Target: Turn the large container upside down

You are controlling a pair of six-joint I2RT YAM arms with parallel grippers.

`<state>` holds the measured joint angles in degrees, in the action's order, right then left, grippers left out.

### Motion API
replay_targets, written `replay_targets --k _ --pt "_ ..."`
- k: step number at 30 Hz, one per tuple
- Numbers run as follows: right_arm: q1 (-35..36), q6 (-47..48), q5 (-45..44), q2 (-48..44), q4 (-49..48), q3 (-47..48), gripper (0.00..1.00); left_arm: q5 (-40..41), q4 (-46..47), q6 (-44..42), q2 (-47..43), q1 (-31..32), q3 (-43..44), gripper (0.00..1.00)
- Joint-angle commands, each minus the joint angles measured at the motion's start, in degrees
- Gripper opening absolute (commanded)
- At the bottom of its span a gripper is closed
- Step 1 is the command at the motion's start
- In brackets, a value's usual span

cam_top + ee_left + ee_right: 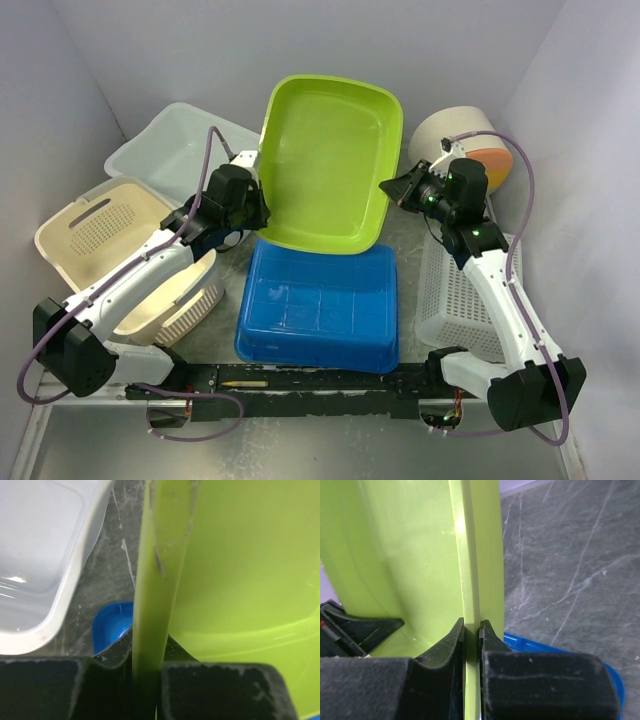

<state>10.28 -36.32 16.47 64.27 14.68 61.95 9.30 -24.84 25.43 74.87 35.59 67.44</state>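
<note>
The large container [325, 165] is a lime-green rectangular tub with rounded corners, a smooth glossy interior and a flat raised rim running round the opening. It stands steeply tilted on edge near the middle of the bench [405, 235], with its open side facing the arm bases and its upper rim toward the rear wall. Its lower edge lies at the far edge of a blue tub [320, 305] that lies flat in front of it; contact between the two cannot be confirmed. The left claw [257, 200] is clenched on the left rim of the large container; the left wrist view shows the rim pinched between both fingers, with grey scuff marks along its edge. The right claw [393, 187] is clenched on the right rim, which the right wrist view shows gripped edge-on between the fingers. A translucent white bin [170, 145] sits at the rear left, a cream perforated basket [100, 225] at the left, a white mesh basket [455, 290] at the right, and a round beige-and-orange vessel [470, 135] at the rear right.
</note>
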Motion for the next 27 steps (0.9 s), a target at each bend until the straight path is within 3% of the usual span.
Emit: replay_targets --k 1,2,6,10,13,16,20,23,27 --pt "-0.5 -2.4 -2.2 -0.8 0.3 3.6 0.0 -1.8 3.9 -1.7 -0.9 0.5 2.1 0.07" --pt "-0.5 -2.2 -3.2 -0.7 1.3 4.3 0.04 -1.7 3.9 -1.9 -0.9 0.5 2.2 0.07" --pt "-0.5 -2.0 -9.6 0.0 8.3 8.5 0.61 -2.2 4.8 -2.5 -1.5 0.5 1.8 0.07" --pt "0.3 -3.5 -14.3 -2.5 9.1 11.5 0.78 -1.5 5.4 -3.0 -1.3 0.5 1.4 0.07" --pt "5.8 -6.2 -17.4 -3.5 6.8 14.0 0.83 -1.7 7.1 -4.6 -1.3 0.5 0.1 0.07" --pt "17.7 -6.3 -26.0 0.3 7.9 21.0 0.85 -2.2 9.3 -7.1 -1.3 0.5 -0.7 0.07" --pt "28.8 -7.0 -27.2 9.7 8.8 29.7 0.86 -1.5 11.9 -7.3 -1.4 0.6 -2.0 0.07" --pt "36.0 -7.4 -33.5 17.4 11.0 37.2 0.85 -0.4 13.3 -6.9 -1.5 1.0 -3.1 0.07" --pt "40.4 -8.3 -40.5 26.1 15.1 45.8 0.82 0.7 12.4 -6.8 -1.2 1.3 -2.5 0.07"
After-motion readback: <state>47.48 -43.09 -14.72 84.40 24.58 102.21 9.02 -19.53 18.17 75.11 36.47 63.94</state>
